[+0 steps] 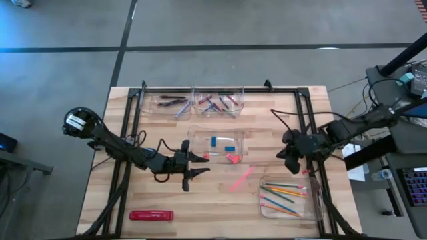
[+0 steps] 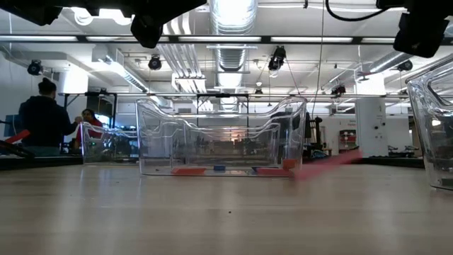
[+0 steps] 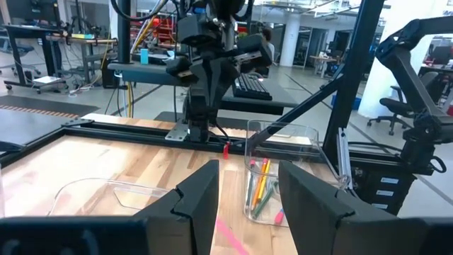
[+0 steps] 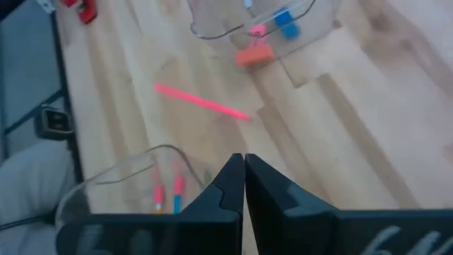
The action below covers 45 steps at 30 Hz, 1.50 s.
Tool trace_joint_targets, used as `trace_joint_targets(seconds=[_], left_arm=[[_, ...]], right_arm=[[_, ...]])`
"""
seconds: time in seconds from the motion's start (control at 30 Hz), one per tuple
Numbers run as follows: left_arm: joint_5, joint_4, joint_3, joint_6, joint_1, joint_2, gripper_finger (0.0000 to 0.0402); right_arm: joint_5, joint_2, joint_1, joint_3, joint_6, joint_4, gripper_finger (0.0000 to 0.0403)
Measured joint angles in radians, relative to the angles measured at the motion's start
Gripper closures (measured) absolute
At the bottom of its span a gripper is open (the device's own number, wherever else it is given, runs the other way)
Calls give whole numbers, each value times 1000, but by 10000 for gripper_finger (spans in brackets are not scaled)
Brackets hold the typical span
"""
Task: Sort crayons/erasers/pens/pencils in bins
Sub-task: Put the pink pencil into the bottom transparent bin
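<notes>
Pink pencil (image 1: 241, 179) lies loose on the tabletop (image 1: 213, 213) between eraser bin (image 1: 219, 143) and pencil bin (image 1: 288, 197) | light, stiff, probably rolls; pinch mid-shaft | left gripper (image 1: 198, 165) fingers partly open, nearby | right gripper (image 1: 288, 155) fingers closed, empty.

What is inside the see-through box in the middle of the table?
The middle bin holds two blue erasers. A pink eraser lies at its near edge; whether that one is inside or just outside cannot be told.
</notes>
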Motion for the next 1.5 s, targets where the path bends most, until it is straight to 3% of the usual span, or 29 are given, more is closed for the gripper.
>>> trace_joint_targets(seconds=[0.2, 0.43, 0.87, 1.07, 1.27, 1.4, 1.5], left_arm=[[3, 1, 0, -1, 0, 0, 270], [111, 3, 38, -28, -2, 35, 270], [184, -181, 327, -166, -47, 453, 269], [248, -194, 440, -162, -47, 581, 229], [197, -445, 559, -205, -47, 635, 170], [144, -616, 633, -263, -47, 665, 160], [140, -646, 669, -289, -47, 685, 160]], right_arm=[[28, 54, 7, 3, -13, -4, 394], [28, 124, 7, 3, -67, 14, 391], [28, 206, 7, 4, -145, 188, 302], [55, 252, 7, 5, -134, 203, 251], [58, 288, 10, 6, -136, 254, 236], [82, 306, 21, 5, -204, 337, 241], [82, 319, 27, 5, -245, 386, 246]])
